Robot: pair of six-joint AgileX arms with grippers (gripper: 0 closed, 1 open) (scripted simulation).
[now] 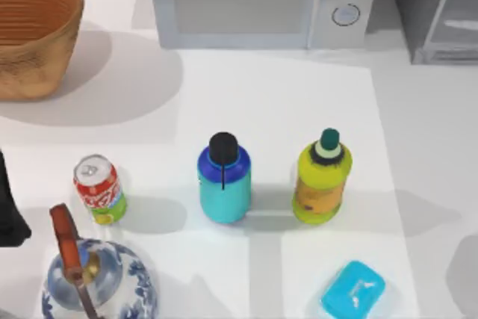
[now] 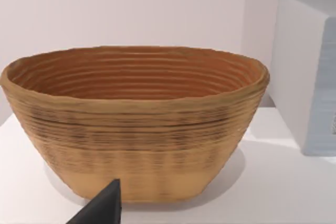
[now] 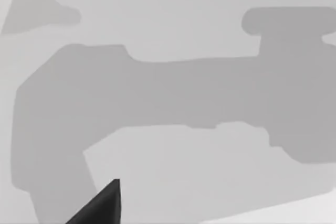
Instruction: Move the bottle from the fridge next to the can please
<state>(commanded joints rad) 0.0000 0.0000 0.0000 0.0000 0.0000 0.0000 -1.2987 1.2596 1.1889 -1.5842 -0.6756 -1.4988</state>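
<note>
The teal bottle with a black cap stands upright on the table, near the middle. To its left, with a gap between them, stands the red can. The grey fridge sits at the back right corner, cut off by the top view's edge. My left arm is a dark shape at the table's left edge, left of the can. A dark part of my left gripper faces the wicker basket. A dark part of my right gripper hangs over bare white table with arm shadows on it.
A yellow-green bottle stands right of the teal bottle. The pale microwave is at the back centre and the basket at the back left. A blue-and-white teapot sits in front of the can, and a cyan block at the front right.
</note>
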